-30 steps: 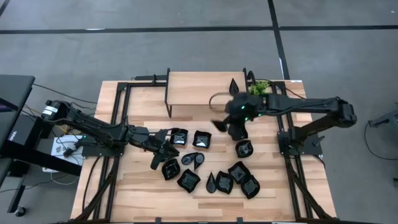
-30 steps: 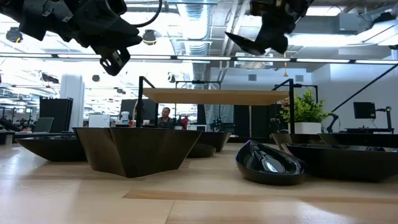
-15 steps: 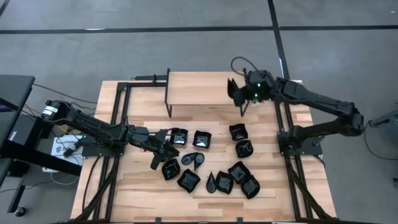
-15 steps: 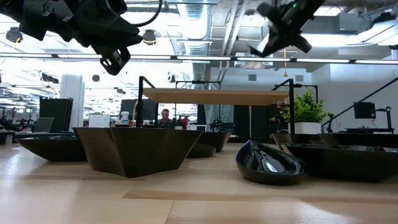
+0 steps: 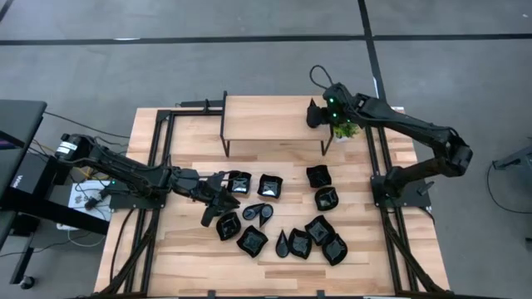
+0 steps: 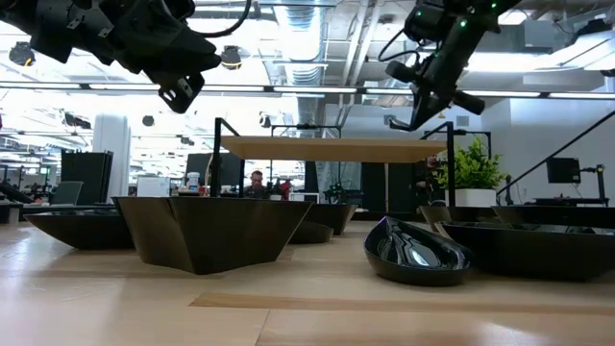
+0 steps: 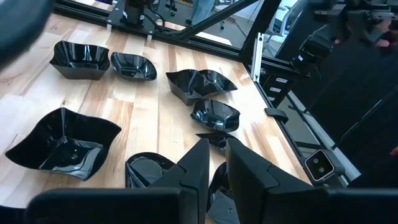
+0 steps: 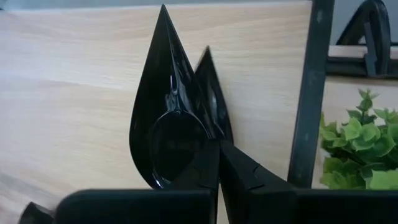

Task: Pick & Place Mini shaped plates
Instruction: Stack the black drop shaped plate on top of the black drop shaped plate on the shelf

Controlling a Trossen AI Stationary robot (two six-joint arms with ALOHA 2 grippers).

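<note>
Key relation: the teardrop plate (image 8: 171, 118) is pinched at its round end by the right gripper (image 8: 217, 163) and held over the raised shelf (image 5: 262, 116); the pointed tip is turned away from the jaws, so the long axis runs on from the fingers.
Right jaws: pressed together on the rim of the teardrop plate, which is seen face-on, with a dark shape just behind it that cannot be identified.
Position over shelf: the right gripper (image 5: 320, 115) is held at the shelf's right end, just beside the potted plant (image 5: 347, 126).
Left jaws: the left gripper (image 5: 221, 195) is held well above the table, fingers nearly together; nothing is seen between them.
Nearer arm: the loose plates (image 5: 269, 187) are nearer to the left gripper, which hangs well above the left end of the group.
Surface: a pale wooden table (image 5: 191, 249) is shown, the plates gathered below the shelf.
Room: an open hall with ceiling lights is seen beyond; a person (image 6: 255, 180) is seated far off.
Judged next: a lowering onto the shelf top, clear of the plant.
</note>
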